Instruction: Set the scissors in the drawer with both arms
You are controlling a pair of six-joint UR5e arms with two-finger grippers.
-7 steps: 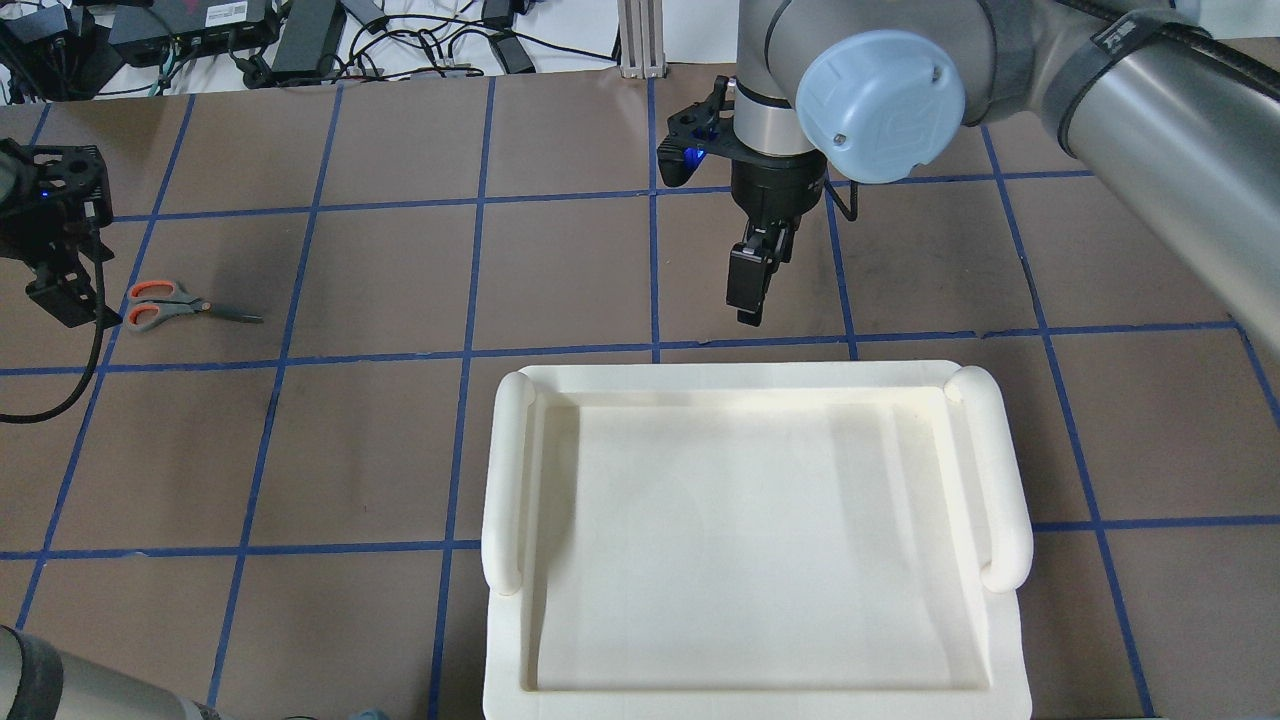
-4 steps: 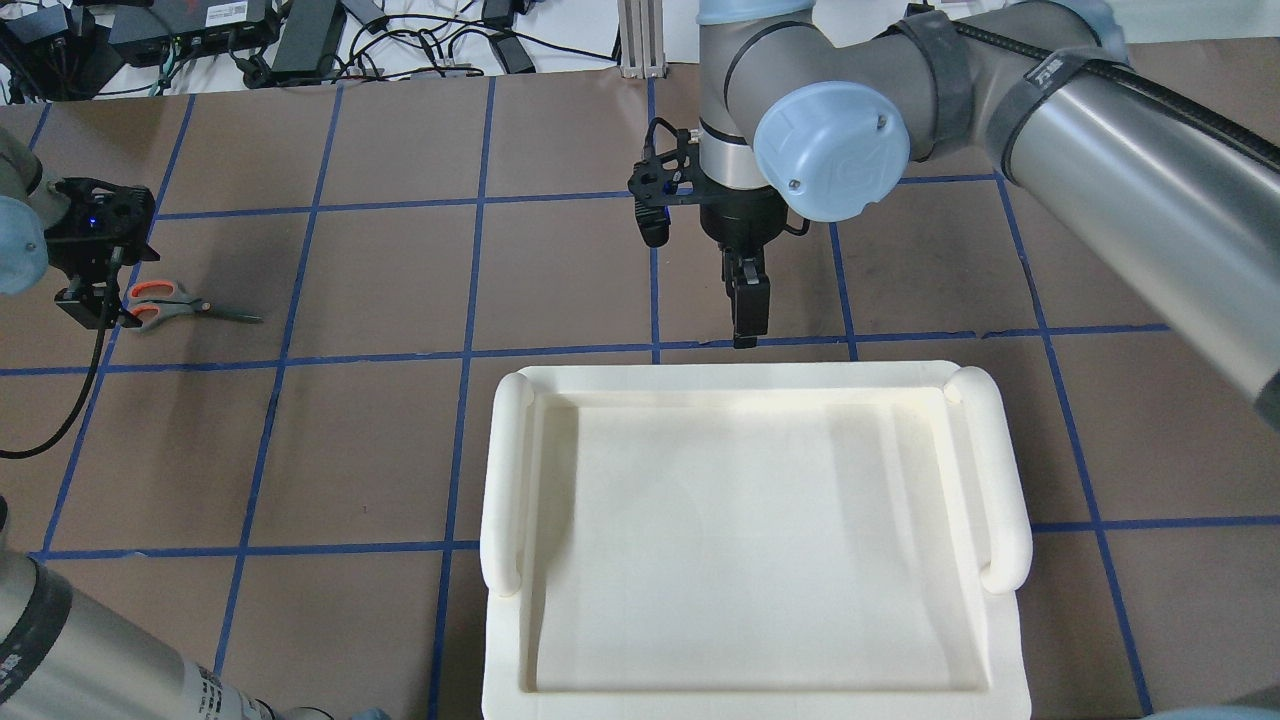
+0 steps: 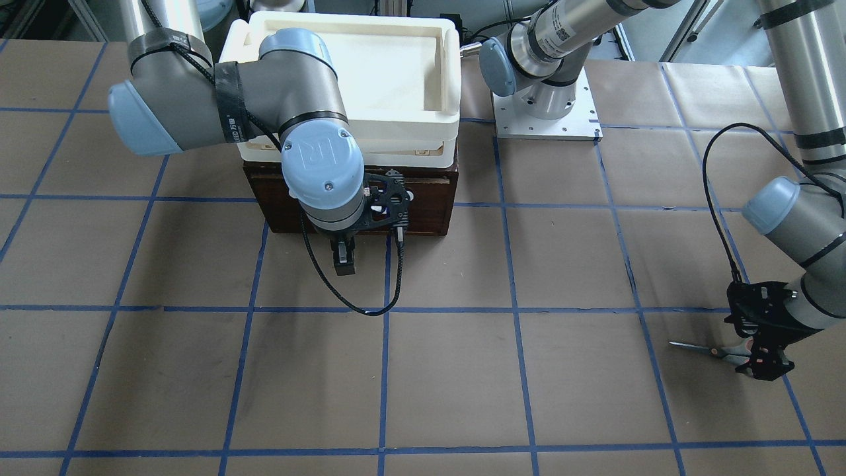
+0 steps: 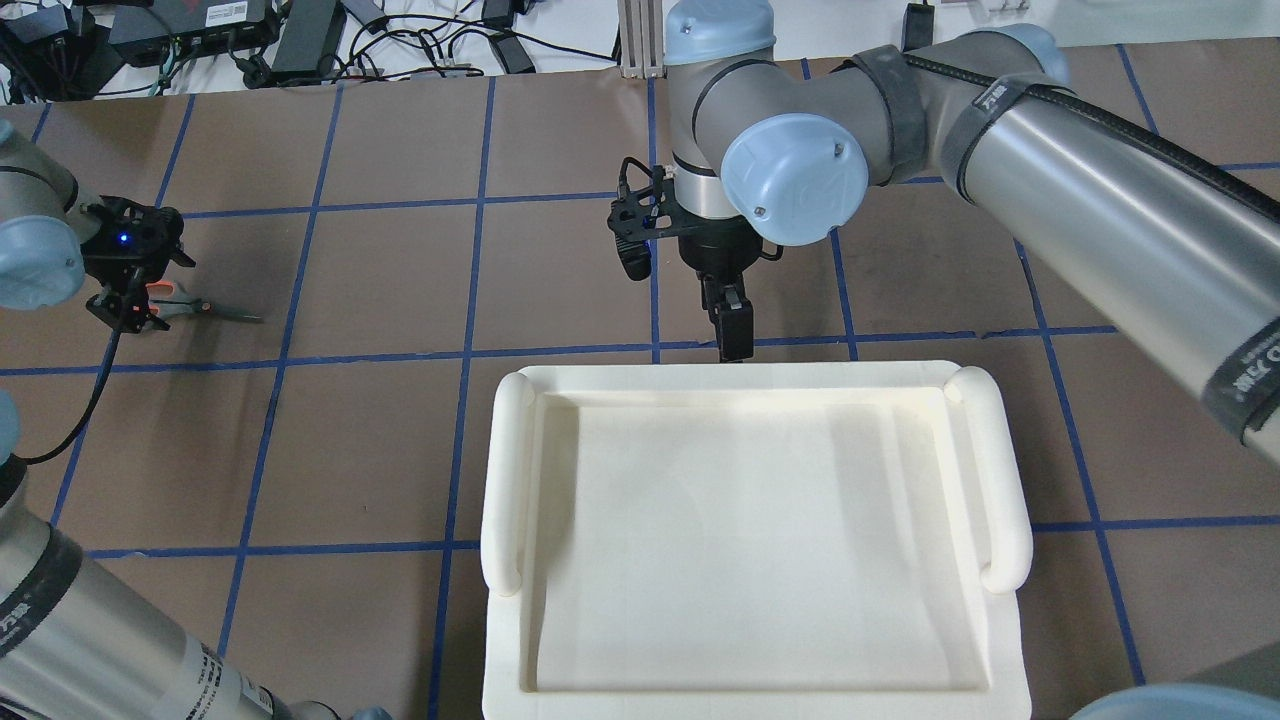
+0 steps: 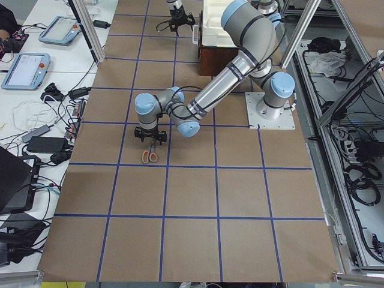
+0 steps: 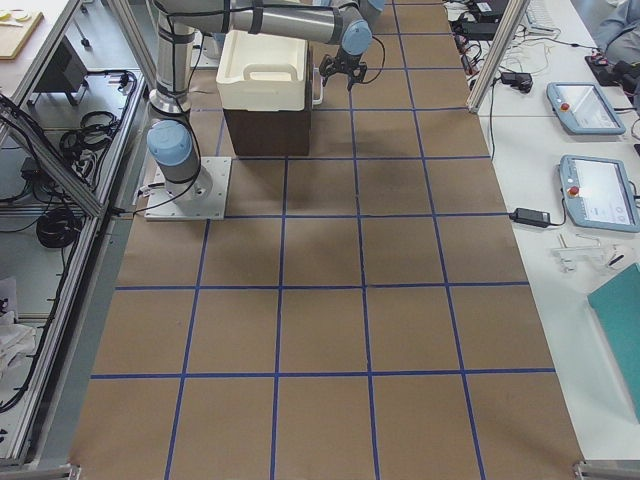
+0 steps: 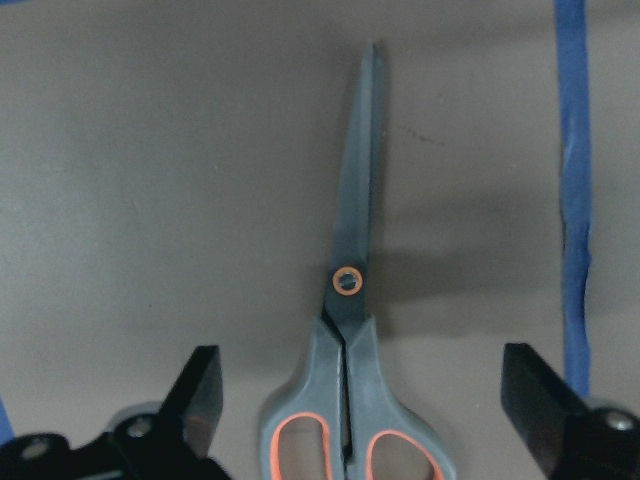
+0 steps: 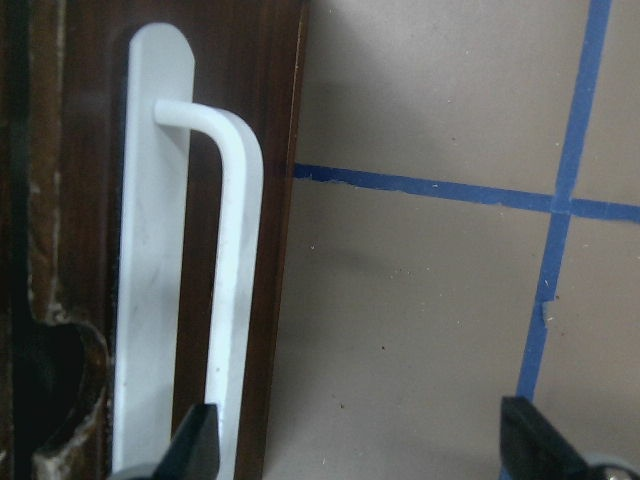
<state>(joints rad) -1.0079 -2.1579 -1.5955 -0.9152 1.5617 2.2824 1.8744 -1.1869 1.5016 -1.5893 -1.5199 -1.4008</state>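
Observation:
The scissors lie flat at the table's left, blades pointing right; they also show in the front view and the left wrist view. My left gripper is open, low over the orange-looped handles, with one finger on each side of them. The dark brown drawer is shut under the cream bin. My right gripper is open in front of it, one finger by the white bar handle.
The cream-white plastic bin sits on top of the drawer unit and hides it from overhead. Cables and power supplies lie beyond the far edge. A black cable loops from the left wrist. The left arm's base plate stands beside the bin.
My left gripper has moved right over the scissors' handles. My right arm has swung left and come closer to the bin's front edge.

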